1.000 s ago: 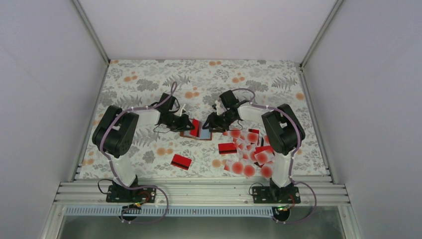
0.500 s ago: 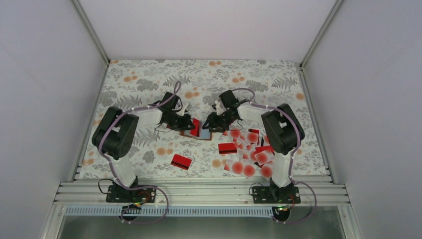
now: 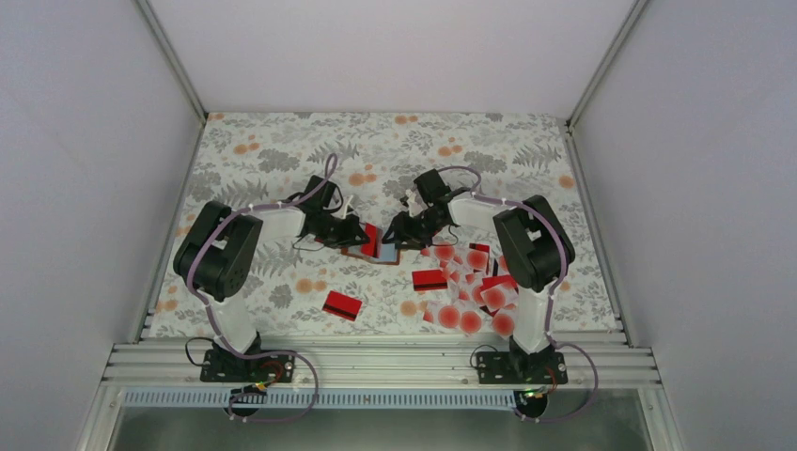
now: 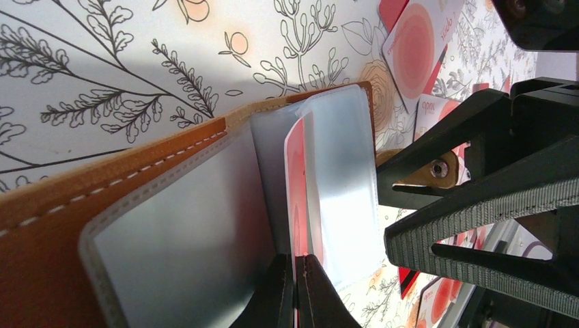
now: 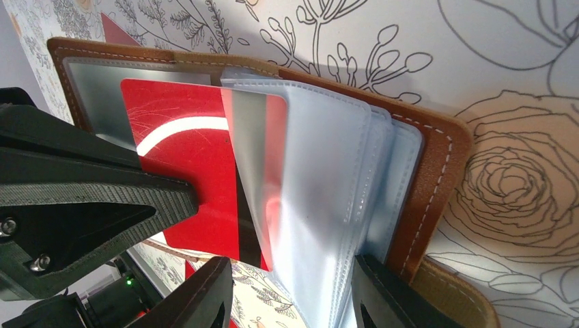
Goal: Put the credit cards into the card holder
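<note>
The brown card holder (image 3: 380, 254) lies open at mid-table, its pale clear sleeves fanned up (image 5: 321, 171). My left gripper (image 3: 358, 234) is shut on the edge of a red card (image 4: 298, 171) with a black stripe, held on edge. Part of the card sits inside one sleeve (image 5: 179, 171). In the left wrist view the fingertips (image 4: 295, 263) pinch the card over the holder's clear sleeves. My right gripper (image 3: 396, 233) is open. Its fingers (image 5: 290, 273) straddle the sleeves, the right one near the holder's outer edge.
A pile of several red and whitish red-dot cards (image 3: 475, 287) lies to the right of the holder. One red card with a black stripe (image 3: 429, 279) sits at the pile's left edge. A lone red card (image 3: 342, 304) lies near the front, left of centre.
My left wrist has shifted slightly at the holder with the card still pinched. The right gripper stays where it was.
</note>
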You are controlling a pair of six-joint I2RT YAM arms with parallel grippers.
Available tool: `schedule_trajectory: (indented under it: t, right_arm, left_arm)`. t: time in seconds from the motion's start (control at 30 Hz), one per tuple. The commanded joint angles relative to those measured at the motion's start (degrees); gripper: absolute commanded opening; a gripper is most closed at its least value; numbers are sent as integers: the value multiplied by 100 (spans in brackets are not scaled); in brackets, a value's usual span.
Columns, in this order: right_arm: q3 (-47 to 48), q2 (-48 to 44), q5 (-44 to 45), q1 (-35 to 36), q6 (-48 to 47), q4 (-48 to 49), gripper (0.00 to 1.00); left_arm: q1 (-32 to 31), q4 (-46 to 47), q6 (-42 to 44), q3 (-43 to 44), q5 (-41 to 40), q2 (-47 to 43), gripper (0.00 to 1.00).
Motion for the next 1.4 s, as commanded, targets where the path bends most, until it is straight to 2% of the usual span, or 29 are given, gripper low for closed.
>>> schedule_trajectory:
  t: [0.0,0.1,0.4,0.73,1.1,1.37]
  right_arm:
    - [-291,546,608,86,-67,-394,45]
    - [-315,551,605,81,-64,-381,45]
    - [-407,513,581,79,-62,-324,45]
    - [-359,518,613,87,-66,-359,45]
    - [-217,631,584,96,-92,-428,45]
    - [-187,673,569,90,-106,-436,45]
  left_arm:
    - [-12,550,-321,-157,-206,200,2]
    - [-13,550,-342,-182,-188,229,3]
    - [-15,-705,606,254,-1066,-83,2]
    - [-17,-1298,1089,738,-1198,-22,2]
    - [-18,-1148,1175,611,-1130,-45,3]
    - [-25,-241,498,115,-335,72,2]
